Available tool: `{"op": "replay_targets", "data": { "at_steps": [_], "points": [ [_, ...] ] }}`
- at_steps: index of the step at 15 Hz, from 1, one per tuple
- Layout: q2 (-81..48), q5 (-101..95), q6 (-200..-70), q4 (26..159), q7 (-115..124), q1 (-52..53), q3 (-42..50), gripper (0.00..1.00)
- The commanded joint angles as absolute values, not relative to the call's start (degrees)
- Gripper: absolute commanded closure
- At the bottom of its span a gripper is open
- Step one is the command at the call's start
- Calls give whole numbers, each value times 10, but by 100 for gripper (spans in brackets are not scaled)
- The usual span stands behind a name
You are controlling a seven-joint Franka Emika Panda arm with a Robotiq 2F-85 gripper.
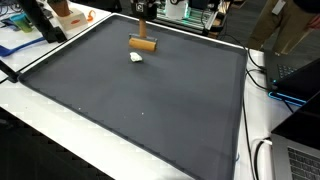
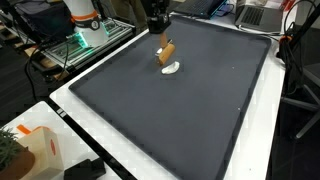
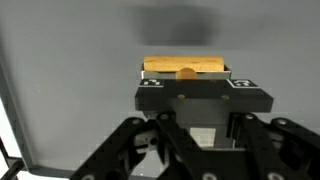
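In the wrist view's centre the gripper is clenched on the wooden roller, so the pick-up looks done. In an exterior view the roller hangs at upper centre over the dark mat, near a small white piece, and is not yet set down.

Roller: pale wood, smooth. Mat: dark grey, matt, finely textured. Tool: black, matt.

A dark grey mat covers the white worktop beneath the hand. Well away from the hand, a laptop and loose cables lie at the worktop's edge; a cluttered bench stands beyond it.
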State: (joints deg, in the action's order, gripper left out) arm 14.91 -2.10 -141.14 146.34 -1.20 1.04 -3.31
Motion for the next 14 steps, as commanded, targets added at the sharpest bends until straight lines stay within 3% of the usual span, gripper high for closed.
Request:
{"op": "replay_targets", "data": {
  "at_steps": [1,8,13,14],
  "points": [
    [120,6,-1448,1462,6,29,-36,78],
    [65,-25,-1506,1435,96,14,-40,78],
    [56,-82,-1449,1404,119,5,-35,78],
    [69,-62,-1467,1415,120,15,-39,53]
  ]
}}
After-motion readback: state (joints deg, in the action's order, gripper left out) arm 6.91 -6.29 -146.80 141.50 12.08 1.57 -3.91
